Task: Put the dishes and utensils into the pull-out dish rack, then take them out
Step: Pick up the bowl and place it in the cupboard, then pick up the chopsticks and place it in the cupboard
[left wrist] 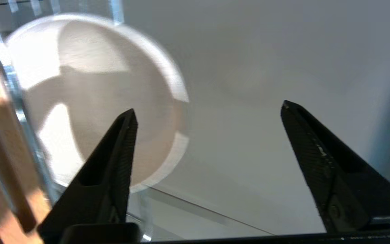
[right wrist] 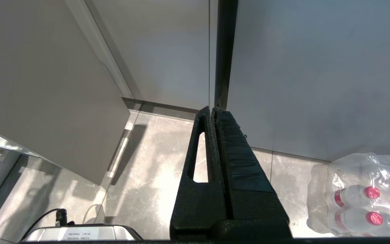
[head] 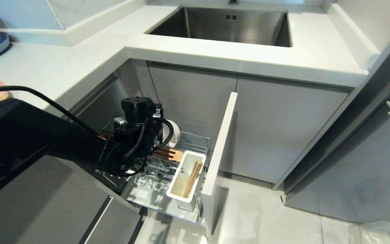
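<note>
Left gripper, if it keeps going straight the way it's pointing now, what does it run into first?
Probably the grey cabinet panel behind the rack. The open left gripper points mostly at that bare surface; the cream-white bowl sits off to one side, level with one finger. Depth is unclear.
</note>
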